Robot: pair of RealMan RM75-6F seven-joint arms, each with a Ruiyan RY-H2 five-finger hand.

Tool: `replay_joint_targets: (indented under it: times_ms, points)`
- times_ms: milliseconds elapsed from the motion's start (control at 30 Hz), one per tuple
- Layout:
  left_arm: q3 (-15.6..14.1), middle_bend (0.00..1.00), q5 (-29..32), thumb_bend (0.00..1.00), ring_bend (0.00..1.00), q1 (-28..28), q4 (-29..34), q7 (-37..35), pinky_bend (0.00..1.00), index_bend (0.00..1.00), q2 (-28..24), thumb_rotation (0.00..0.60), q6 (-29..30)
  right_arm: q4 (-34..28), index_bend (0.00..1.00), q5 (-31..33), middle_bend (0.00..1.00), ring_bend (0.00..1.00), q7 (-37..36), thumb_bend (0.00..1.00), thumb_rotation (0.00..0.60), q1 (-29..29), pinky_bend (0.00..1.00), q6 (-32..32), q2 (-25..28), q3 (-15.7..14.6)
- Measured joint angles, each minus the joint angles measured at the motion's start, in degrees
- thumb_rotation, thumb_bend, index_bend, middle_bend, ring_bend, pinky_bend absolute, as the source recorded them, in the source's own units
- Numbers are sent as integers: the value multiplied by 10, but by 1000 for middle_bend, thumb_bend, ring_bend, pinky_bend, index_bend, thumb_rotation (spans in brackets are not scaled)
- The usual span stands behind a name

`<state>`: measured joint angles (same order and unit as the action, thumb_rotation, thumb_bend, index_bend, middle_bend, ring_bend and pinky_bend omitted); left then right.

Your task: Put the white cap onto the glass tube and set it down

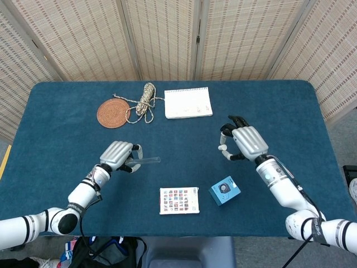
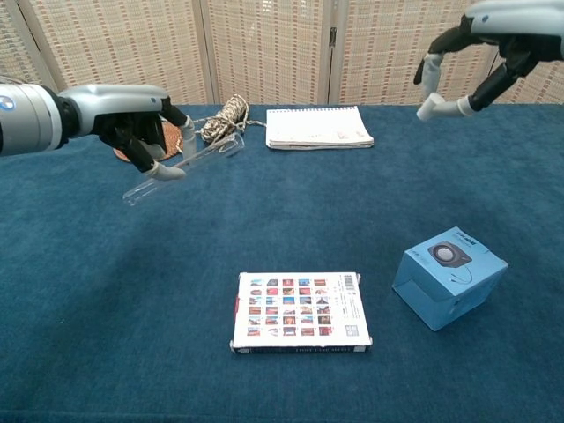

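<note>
Left hand (image 2: 141, 132) is clear of the table, fingers curled around the glass tube (image 2: 185, 167); tube is tilted, its far end raised and sticking out past the fingers toward the right hand, near end lower on the opposite side of the palm; in the head view the same tube (image 1: 146, 161) projects from the left hand (image 1: 118, 156) toward table centre.

Right hand (image 2: 493, 35) is raised well above the table; white cap (image 2: 428, 107) is pinched at its fingertips, other fingers spread; head view shows the cap (image 1: 223, 148) on the inner side of the right hand (image 1: 245, 143), facing the left hand; cap and tube are well apart.

Below the right hand: blue box (image 2: 448, 276); beside that, toward the left hand, a card with coloured tiles (image 2: 300, 312).
</note>
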<state>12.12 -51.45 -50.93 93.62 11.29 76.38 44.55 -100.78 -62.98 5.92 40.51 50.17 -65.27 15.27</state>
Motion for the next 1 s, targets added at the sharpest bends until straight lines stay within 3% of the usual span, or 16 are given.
replay_joint_targets:
  times_ms: [467,1000]
  points:
    - [30,1000,11,375,953,-15,21,-44,1000,556,28,600,13,-61,672,-77,266,0,-103,564,600,-9,0,33,4,15]
    - [34,1000,-8,375,953,-20,40,-54,1000,556,50,600,39,-66,679,-102,266,0,-126,564,600,5,0,34,-25,4]
